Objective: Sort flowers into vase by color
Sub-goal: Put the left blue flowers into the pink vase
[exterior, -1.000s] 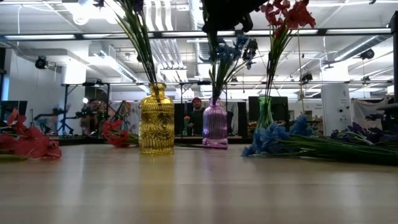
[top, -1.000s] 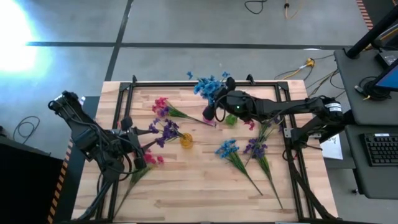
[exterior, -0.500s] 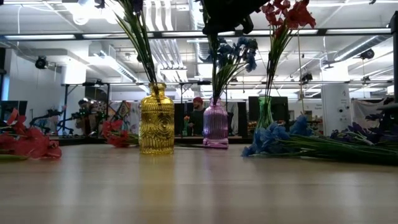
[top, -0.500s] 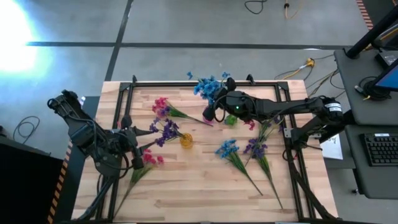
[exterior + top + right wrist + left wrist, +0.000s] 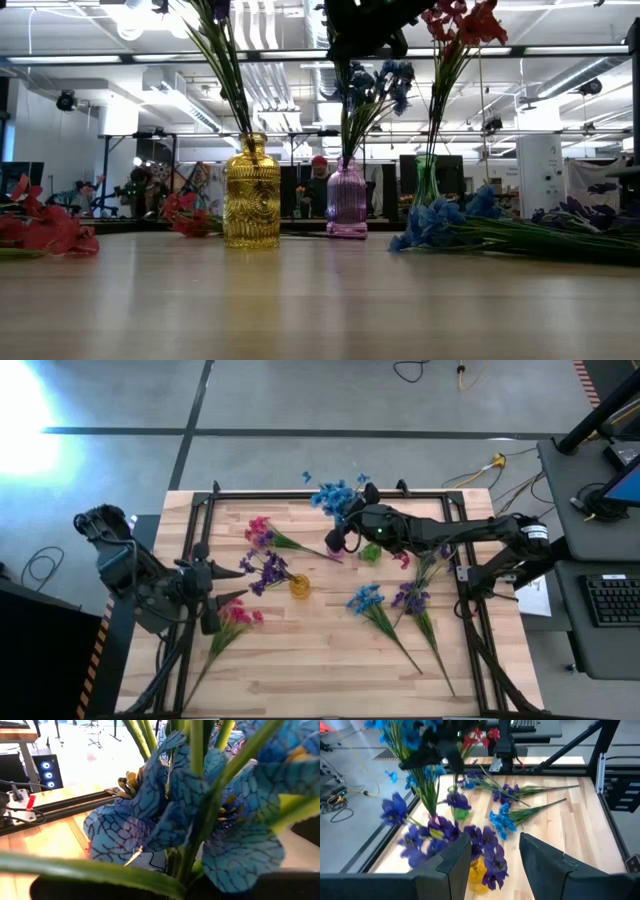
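Three small vases stand mid-table: a yellow vase (image 5: pixel 252 195) with purple sprigs (image 5: pixel 265 568), a purple vase (image 5: pixel 346 200) with blue sprigs (image 5: pixel 377 85), and a green vase (image 5: pixel 427 185) with red sprigs (image 5: pixel 462 22). My right gripper (image 5: pixel 343 540) hangs over the purple vase, shut on a blue sprig whose blooms fill the right wrist view (image 5: pixel 165 815). My left gripper (image 5: pixel 492 860) is open at the table's left side, pointing at the yellow vase and holding nothing. Loose pink (image 5: pixel 240 615), blue (image 5: pixel 365 600) and purple (image 5: pixel 410 598) sprigs lie flat on the table. My right gripper holds the blue sprig by its green stems (image 5: pixel 181 867) just below the blooms, coming from above the purple vase. The blooms hide the fingertips in the wrist view. The stems run down from the gripper into the purple vase's neck (image 5: pixel 346 162), nearly upright.
Another pink sprig (image 5: pixel 262 530) lies near the far left of the wooden tabletop (image 5: pixel 300 670), whose near half is bare only in the middle. A black frame rail (image 5: pixel 462 575) borders the table. In the low view, people and equipment show in the room behind.
My left gripper has drawn back a little toward the table's left edge, still open. In the low view the blue blooms under my right gripper have shifted slightly sideways and now stand more upright above the purple vase.
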{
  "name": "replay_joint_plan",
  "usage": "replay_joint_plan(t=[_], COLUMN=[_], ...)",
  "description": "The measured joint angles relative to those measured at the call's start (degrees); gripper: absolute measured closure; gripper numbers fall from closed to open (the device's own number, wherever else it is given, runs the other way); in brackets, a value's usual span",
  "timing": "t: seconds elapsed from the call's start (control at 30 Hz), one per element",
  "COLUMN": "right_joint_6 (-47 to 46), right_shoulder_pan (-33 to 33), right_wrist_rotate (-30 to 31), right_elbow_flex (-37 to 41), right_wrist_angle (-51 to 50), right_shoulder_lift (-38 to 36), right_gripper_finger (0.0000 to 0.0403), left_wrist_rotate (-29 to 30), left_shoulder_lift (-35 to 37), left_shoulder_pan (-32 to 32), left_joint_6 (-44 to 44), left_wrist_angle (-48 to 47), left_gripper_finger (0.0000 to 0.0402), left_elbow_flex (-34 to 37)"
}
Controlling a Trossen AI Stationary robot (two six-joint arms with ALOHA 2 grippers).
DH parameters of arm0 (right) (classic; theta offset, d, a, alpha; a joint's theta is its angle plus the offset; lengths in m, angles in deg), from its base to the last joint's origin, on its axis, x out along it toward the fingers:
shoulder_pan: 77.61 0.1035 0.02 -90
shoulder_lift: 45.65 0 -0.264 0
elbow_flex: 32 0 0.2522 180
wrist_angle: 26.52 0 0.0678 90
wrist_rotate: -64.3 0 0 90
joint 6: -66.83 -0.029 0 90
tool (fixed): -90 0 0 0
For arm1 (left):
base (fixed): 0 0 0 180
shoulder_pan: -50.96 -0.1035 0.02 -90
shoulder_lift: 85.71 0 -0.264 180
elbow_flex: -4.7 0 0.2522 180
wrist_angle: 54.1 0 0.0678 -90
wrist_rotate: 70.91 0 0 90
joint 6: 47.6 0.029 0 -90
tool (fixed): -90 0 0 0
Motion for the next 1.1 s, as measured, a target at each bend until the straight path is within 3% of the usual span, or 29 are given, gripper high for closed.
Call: replay_joint_plan(t=[0.33, 1.1], right_joint_6=[-3.26, -5.34], right_shoulder_pan=[-0.58, -0.58], right_wrist_rotate=[0.25, -0.19], right_elbow_flex=[0.02, -0.46], right_wrist_angle=[-0.62, -4.62], right_shoulder_lift=[3.21, 5.28], right_gripper_finger=[0.0385, 0.0385], left_wrist_rotate=[0.28, 0.59], left_shoulder_lift=[0.06, 0.13], left_shoulder_pan=[0.00, 0.00], left_joint_6=[5.36, 5.12], left_wrist_angle=[-0.10, -1.72], left_gripper_finger=[0.0247, 0.0247], left_elbow_flex=[-3.43, -3.77])
